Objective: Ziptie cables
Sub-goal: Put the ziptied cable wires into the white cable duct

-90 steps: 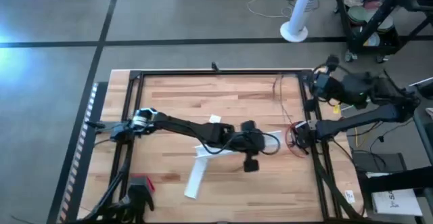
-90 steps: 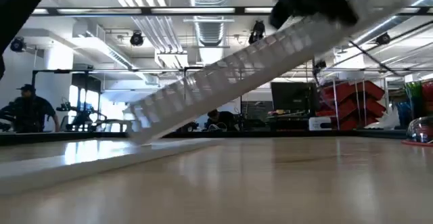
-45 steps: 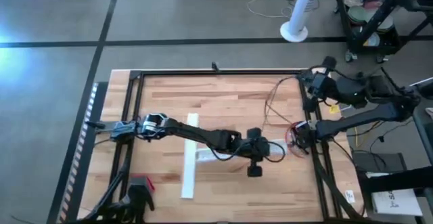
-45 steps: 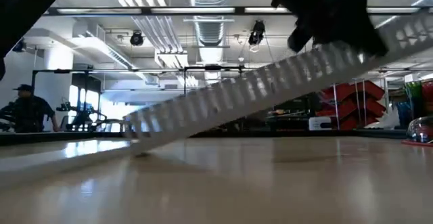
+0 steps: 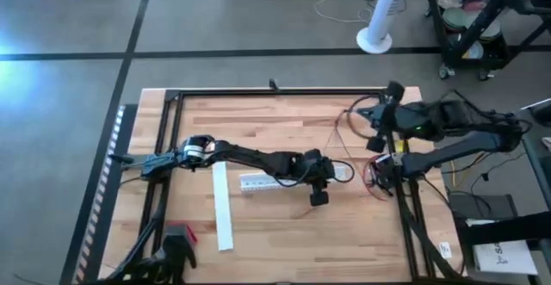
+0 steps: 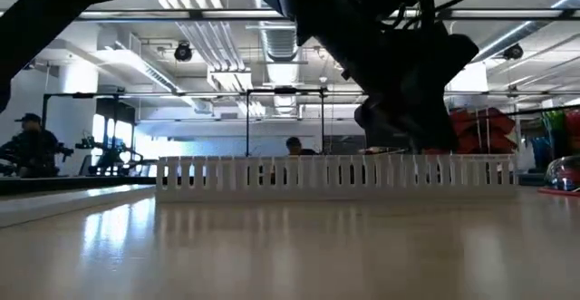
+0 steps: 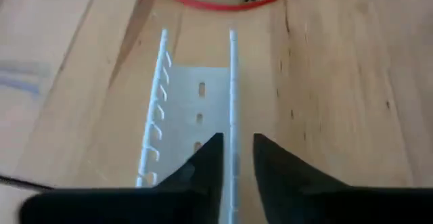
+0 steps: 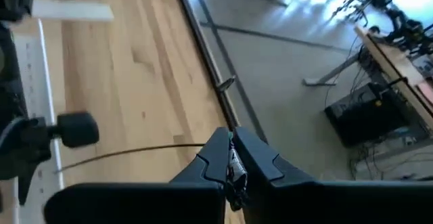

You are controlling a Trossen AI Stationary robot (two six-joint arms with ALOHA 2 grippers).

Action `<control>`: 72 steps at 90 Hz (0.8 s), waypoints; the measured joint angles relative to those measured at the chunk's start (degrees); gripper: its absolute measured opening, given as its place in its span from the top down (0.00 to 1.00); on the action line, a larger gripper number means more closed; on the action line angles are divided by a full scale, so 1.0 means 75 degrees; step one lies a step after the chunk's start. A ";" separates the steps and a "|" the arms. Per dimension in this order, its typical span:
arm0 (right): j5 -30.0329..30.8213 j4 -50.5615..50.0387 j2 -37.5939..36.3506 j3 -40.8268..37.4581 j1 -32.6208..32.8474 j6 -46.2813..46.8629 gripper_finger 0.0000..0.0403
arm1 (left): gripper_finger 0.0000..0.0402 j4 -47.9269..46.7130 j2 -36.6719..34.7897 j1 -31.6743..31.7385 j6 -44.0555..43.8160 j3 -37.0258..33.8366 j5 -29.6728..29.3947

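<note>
A white slotted duct (image 5: 275, 182) lies flat on the table's middle; in the low view it rests level on its base (image 6: 335, 175). My left gripper (image 5: 323, 171) is slightly open around one side wall near its right end. The cables (image 5: 343, 134), thin pinkish-brown and dark wires, arch over the table's far right. My right gripper (image 5: 379, 121) holds them there, shut on their small pale end. A long white flat strip (image 5: 222, 207) lies left of the duct. My left gripper (image 7: 235, 139) has one slotted side wall (image 7: 233, 109) of the duct between its two parted fingers, near the duct's right end, with the fingers lying along the duct. The duct lies flat on the table. My right gripper (image 8: 232, 137) pinches the cables' small pale end (image 8: 235, 162) between its fingertips. One thin wire (image 8: 122, 155) runs off slack from it, over the table.
A clear bowl with a red rim (image 5: 375, 173) lies at the table's right edge, just beyond the duct's end (image 7: 223, 1). A black frame (image 5: 275, 91) runs round the table. A person (image 6: 32, 150) shows in the room beyond.
My left gripper has gone down and set the duct's raised right end on the table, so the duct now lies flat instead of slanting. The white flat strip has swung and slid toward the table's left. My right gripper has gone toward the table's left with the cables.
</note>
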 joint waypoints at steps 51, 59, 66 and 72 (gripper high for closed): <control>-0.2471 0.4313 0.2215 0.0621 0.0003 -0.0775 1.00 | 0.43 0.0243 -0.6524 -0.0807 -0.1198 -0.6236 -0.4914; -0.2628 0.4630 0.2589 0.0941 0.0003 -0.0870 1.00 | 0.43 0.1075 -0.7390 -0.0804 -0.1371 -0.7550 -0.4914; -0.2677 0.4660 0.2882 0.1167 0.0018 -0.0944 1.00 | 0.43 0.1652 -0.8067 -0.0804 -0.1493 -0.8441 -0.4905; -0.2766 0.4676 0.3133 0.1351 0.0018 -0.0913 1.00 | 0.41 0.1829 -0.8537 -0.0804 -0.1655 -0.9072 -0.4904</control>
